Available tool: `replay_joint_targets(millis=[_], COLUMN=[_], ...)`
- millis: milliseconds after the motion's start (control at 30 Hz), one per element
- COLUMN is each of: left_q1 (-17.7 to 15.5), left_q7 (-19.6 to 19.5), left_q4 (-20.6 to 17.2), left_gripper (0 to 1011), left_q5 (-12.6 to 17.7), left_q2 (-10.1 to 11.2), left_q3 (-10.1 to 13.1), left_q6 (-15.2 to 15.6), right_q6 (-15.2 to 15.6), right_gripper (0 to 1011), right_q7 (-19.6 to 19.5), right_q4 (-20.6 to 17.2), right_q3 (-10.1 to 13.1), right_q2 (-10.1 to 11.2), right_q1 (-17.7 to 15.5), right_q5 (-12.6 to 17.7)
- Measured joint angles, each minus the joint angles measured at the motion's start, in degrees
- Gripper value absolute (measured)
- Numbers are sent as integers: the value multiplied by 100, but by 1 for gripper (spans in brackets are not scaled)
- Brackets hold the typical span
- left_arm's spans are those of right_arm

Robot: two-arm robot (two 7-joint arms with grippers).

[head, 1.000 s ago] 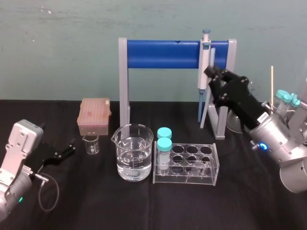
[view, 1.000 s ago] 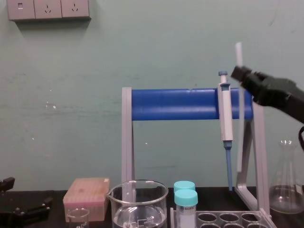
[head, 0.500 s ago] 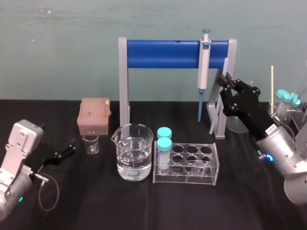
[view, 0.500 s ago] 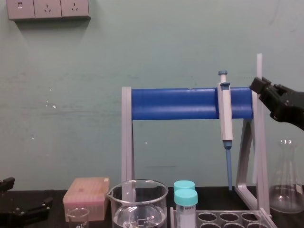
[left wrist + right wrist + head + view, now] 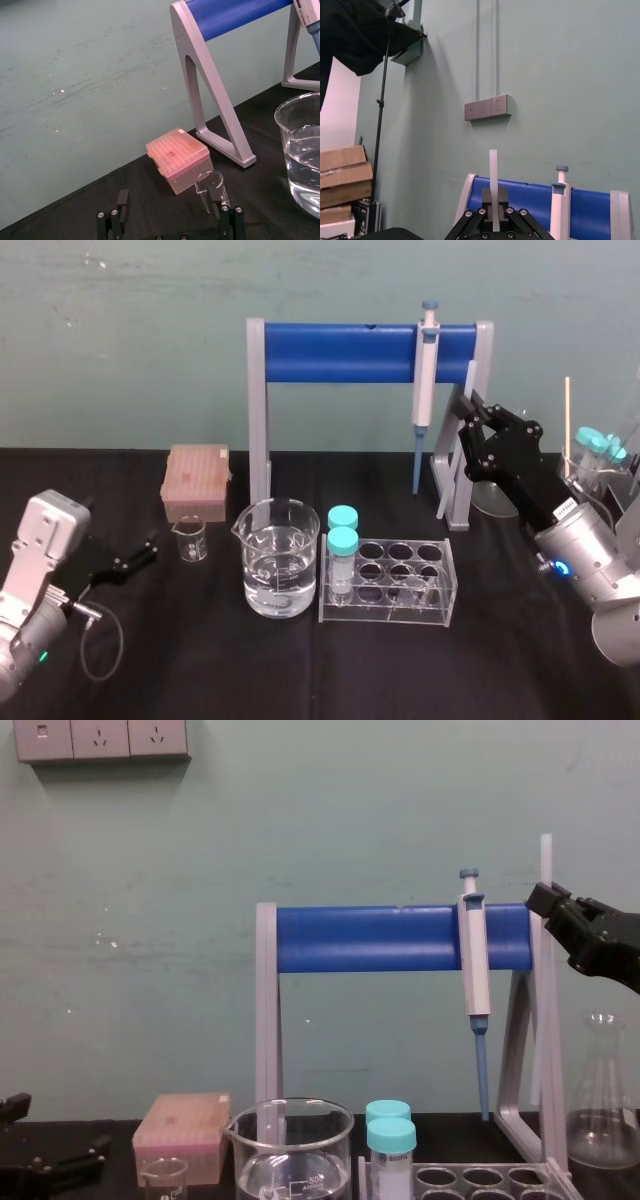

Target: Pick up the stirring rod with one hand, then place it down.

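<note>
Translucent whitish stirring rod (image 5: pixel 546 855) sits pinched near-upright in the black right gripper (image 5: pixel 468 415); pick-up looks done, so lowering it gently onto the black worktop (image 5: pixel 200 640) follows. Left gripper (image 5: pixel 170 222) parked, wide.

Head camera: mounted high, facing forward and down, covering the black bench (image 5: pixel 200 670) and the stand (image 5: pixel 340 352) at middle range.

Chest camera: mounted lower, facing level across the bench toward the wall, nearer the stand.

Left wrist camera: set low behind the left arm's fingers (image 5: pixel 227 222), looking past them to the tip box (image 5: pixel 177 157) just beyond.

Right wrist camera: set behind the right arm's fingers (image 5: pixel 502 200), tilted upward along the stirring rod (image 5: pixel 493 175) clamped between them.

All four views share the stand. The chest and right wrist views share the wall sockets (image 5: pixel 486 107).
</note>
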Motion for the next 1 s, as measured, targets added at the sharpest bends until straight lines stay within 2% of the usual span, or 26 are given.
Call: replay_joint_targets(millis=[1000], left_q1=[0], left_q7=[0], left_q4=[0], left_gripper=[1000], left_q5=[0], left_q2=[0], left_q3=[0], left_q6=[-1], right_q6=[0], right_gripper=[64], right_q7=[23], right_q4=[-8], right_q3=[-8], right_q2=[-2], right_q1=[15], right_q5=[23])
